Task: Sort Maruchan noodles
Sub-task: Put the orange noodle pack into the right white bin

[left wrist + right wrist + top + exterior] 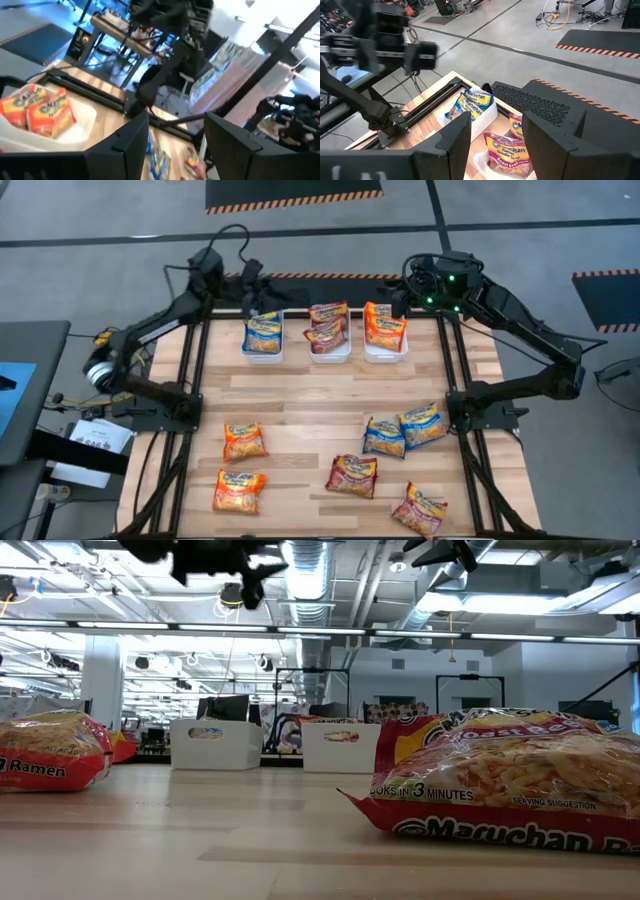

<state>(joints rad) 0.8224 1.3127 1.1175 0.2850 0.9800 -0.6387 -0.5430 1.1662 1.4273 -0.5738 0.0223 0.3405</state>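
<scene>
I see glossy plastic noodle packets (pixel 351 475), smooth white plastic bins (pixel 263 352), pale matt wood tabletop (pixel 300 405), black metal frame (pixel 195 370).

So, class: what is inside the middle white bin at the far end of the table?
The middle bin holds maroon packets, at least two, overlapping and sticking up above the rim. Anything beneath them, and the bin's floor, is covered, so the exact count cannot be told.

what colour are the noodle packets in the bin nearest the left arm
Blue with yellow noodle artwork: the packets in the leftmost white bin, clearest in the high view.
</scene>
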